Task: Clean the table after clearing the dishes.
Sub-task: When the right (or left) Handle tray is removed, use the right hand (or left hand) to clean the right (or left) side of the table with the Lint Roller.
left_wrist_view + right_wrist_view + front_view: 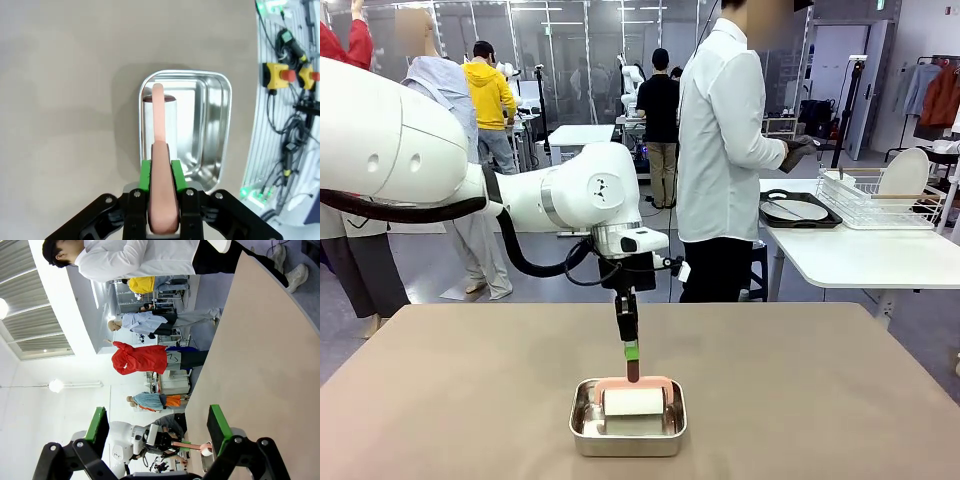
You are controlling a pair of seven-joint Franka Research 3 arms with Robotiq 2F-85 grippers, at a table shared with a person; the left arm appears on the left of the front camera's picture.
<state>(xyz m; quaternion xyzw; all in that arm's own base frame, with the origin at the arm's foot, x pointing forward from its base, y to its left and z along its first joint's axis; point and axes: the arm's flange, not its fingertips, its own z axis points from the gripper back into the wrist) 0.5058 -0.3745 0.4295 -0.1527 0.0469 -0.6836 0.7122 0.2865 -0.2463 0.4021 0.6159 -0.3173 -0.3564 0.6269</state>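
Left gripper (631, 352): one, pointing straight down over the pan, jaws clamped on the pink handle (162, 200). In the left wrist view a green pad (146, 175) presses each side of the handle.
Right gripper (157, 424): one, jaws spread wide and empty, looking across the tabletop.
Roller (633, 402): one. Its white roll lies inside the pan and its handle rises out of it into the left gripper.
Steel pan (582, 425): one, small and rectangular, on the tabletop near the robot-side edge, about the middle.
Tabletop (820, 380): one, taupe-brown, carrying the pan with the roller.
White table (860, 262): one, beyond the tabletop at the right.
Dark tray (770, 216): one, on the white table, just beside the wire rack.
Wire rack (850, 205): one, on the white table.
Plate on the tray (800, 209): one of two white plates, lying flat.
Plate in the rack (905, 175): the second, standing on edge.
Person (720, 130): one at the far side, in a white shirt, turned toward the white table.
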